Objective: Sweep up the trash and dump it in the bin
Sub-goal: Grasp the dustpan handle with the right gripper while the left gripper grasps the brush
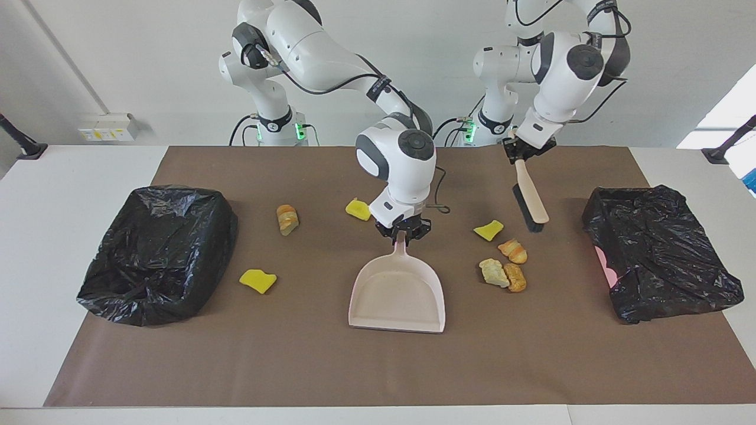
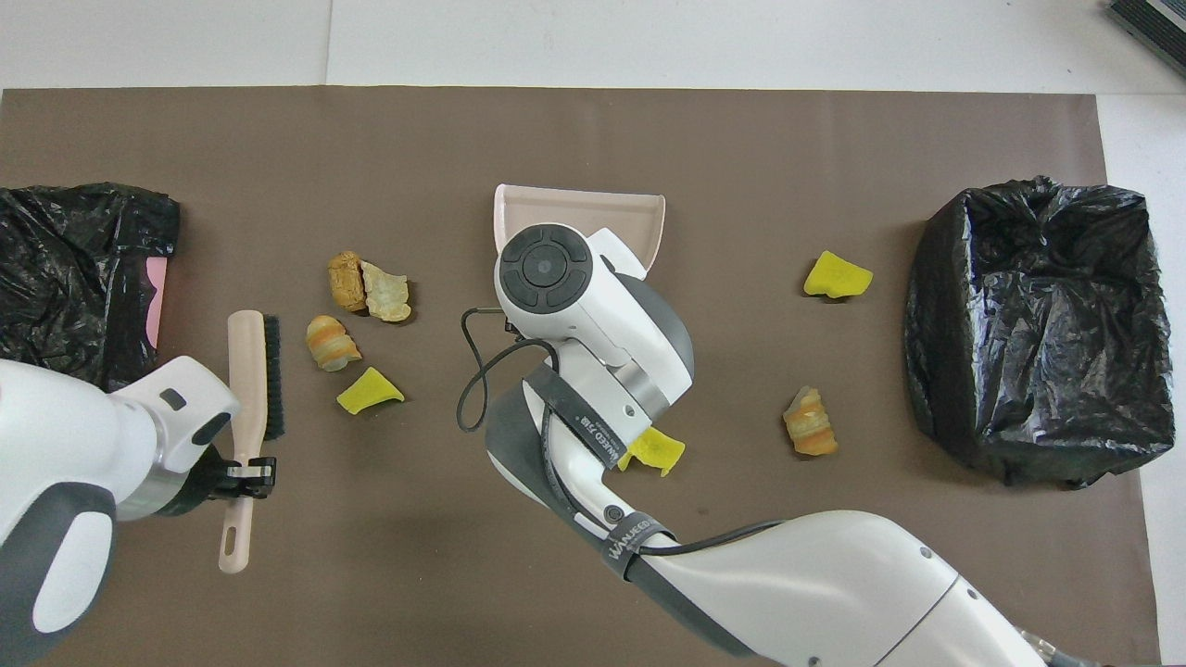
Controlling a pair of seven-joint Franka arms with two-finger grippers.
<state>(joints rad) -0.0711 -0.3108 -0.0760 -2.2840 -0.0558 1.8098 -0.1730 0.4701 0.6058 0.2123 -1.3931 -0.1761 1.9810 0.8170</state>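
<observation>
Beige dustpan [image 1: 397,293] is half hidden overhead by the right arm, whose hand [image 1: 404,231] clamps its handle; left hand [image 1: 527,149] clamps the brush [image 1: 530,196].

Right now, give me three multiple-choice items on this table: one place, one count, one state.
1. The dustpan lies: A) in a bin; B) mid-mat, between the two bins; C) off the mat.
2. Yellow scraps on the mat: A) one; B) three; C) six.
3. The left claw is: A) shut on the brush; B) open over a scrap; C) shut on the dustpan.
Key: B, the dustpan sits between the bagged bins; B, three yellow scraps show in both views; A, it clamps the brush handle, while the right claw holds the dustpan.
</observation>
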